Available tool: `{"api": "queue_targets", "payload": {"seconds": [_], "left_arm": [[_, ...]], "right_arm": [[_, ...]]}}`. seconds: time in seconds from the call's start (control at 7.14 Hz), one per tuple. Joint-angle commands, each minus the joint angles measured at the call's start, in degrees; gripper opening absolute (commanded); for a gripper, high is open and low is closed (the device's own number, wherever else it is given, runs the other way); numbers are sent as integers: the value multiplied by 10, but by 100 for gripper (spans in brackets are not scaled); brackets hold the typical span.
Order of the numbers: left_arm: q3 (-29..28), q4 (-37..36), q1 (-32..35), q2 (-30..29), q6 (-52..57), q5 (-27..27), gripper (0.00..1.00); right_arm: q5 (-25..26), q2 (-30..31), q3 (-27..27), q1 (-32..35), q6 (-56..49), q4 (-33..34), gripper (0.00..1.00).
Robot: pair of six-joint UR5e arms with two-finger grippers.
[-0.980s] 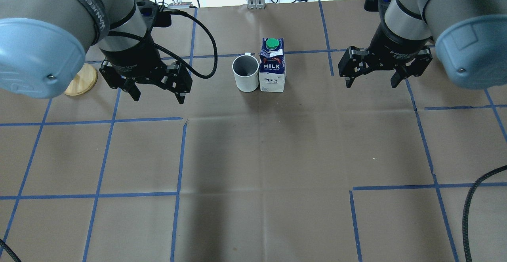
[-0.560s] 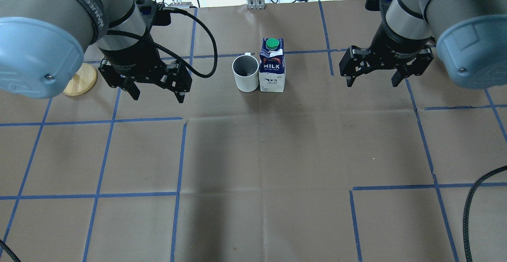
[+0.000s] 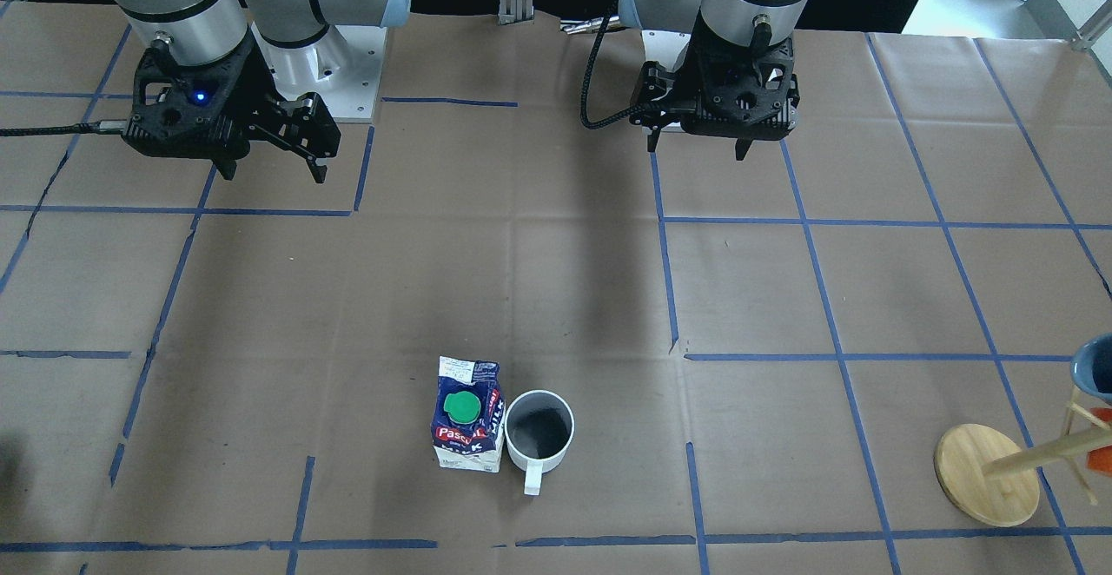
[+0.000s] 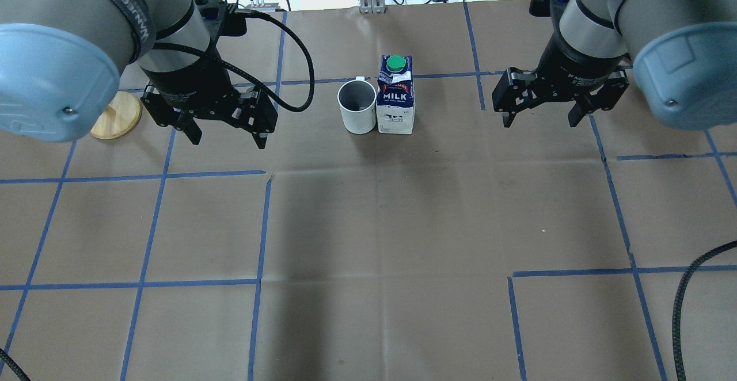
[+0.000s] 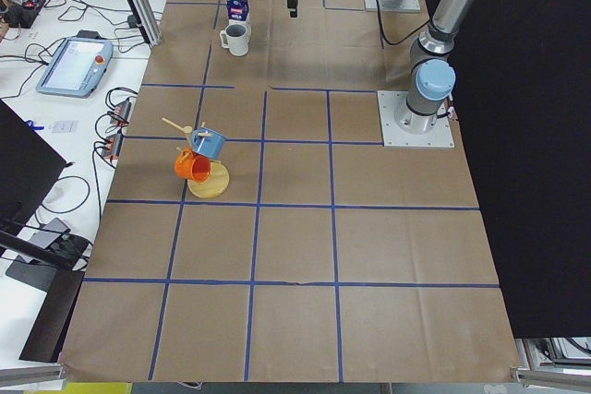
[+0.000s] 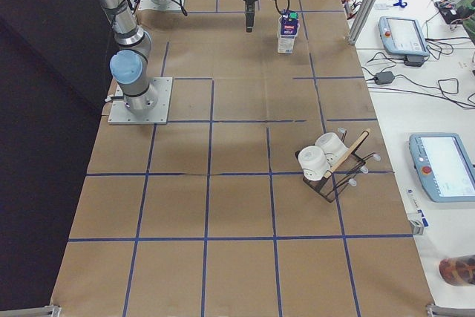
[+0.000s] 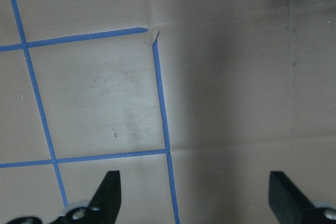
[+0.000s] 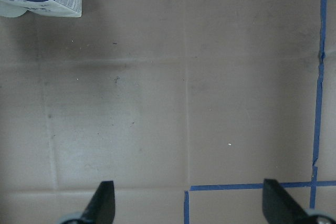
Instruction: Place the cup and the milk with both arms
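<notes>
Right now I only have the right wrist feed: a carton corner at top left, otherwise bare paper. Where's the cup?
Observer: The cup stands upright close beside the milk, on the carton's left-arm side.
Operator: Which way does the handle point?
Observer: The handle points away from the robot, toward the operators' side.
Operator: Is the left pincer holding anything?
Observer: No. The left pincer is open and empty, off to the cup's side and apart from it.
</notes>
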State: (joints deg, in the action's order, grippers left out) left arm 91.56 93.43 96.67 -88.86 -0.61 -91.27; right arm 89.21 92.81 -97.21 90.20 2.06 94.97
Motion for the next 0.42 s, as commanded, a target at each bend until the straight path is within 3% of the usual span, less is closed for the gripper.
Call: {"api": "queue_targets", "payload": {"seconds": [0.0, 0.28], "left_arm": [[-1, 0, -1, 0, 0, 0, 100], [-1, 0, -1, 0, 0, 0, 100]], "right_arm": [[0, 0, 0, 0, 0, -1, 100], [0, 0, 0, 1, 1, 1, 100]]}}
